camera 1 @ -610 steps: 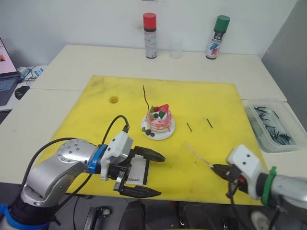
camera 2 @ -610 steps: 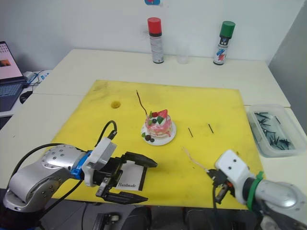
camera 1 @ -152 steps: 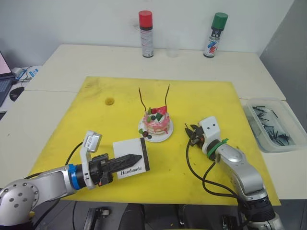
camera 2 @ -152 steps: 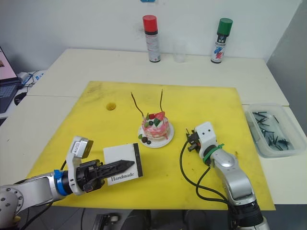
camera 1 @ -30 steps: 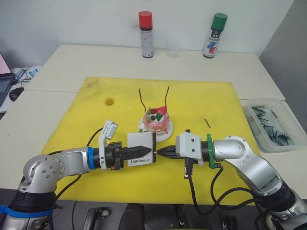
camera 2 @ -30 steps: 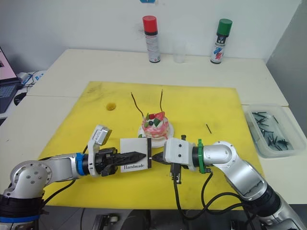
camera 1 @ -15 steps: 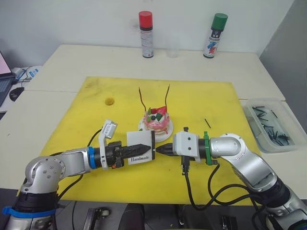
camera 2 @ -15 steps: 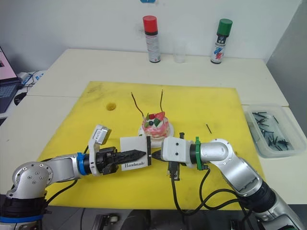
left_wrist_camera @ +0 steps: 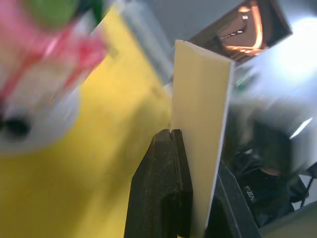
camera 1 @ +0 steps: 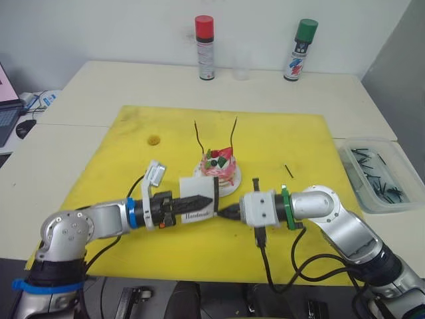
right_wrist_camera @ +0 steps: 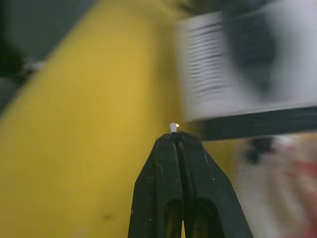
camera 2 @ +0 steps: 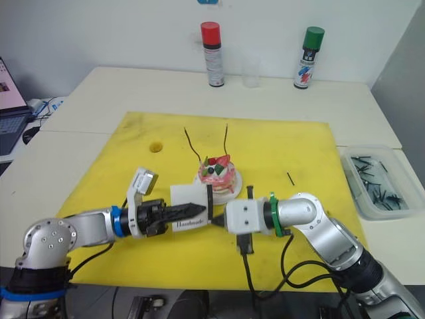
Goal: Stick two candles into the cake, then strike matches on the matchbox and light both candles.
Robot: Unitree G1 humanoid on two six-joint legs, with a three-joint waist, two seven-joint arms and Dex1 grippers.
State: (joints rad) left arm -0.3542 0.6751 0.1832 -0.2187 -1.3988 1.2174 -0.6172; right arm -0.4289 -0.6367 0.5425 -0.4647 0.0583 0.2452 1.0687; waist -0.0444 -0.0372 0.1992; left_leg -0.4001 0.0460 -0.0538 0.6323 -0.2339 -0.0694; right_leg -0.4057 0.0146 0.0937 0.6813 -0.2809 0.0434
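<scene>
Clamping white matchbox printed "Handmade", left claw; right claw pinched on match at its black strip

Lab or test room, staged for robot trials. Plain pale wall at far side. Cream-white tables pushed together, seam visible between them. Large yellow flat mat laid over the near tables as a work surface, scuffed in its far-left corner. Two spray cans upright at far edge: red-capped one, green-capped one. Open laptop with loose cables at far left. Clear plastic tray of small dark sticks at right.
</scene>
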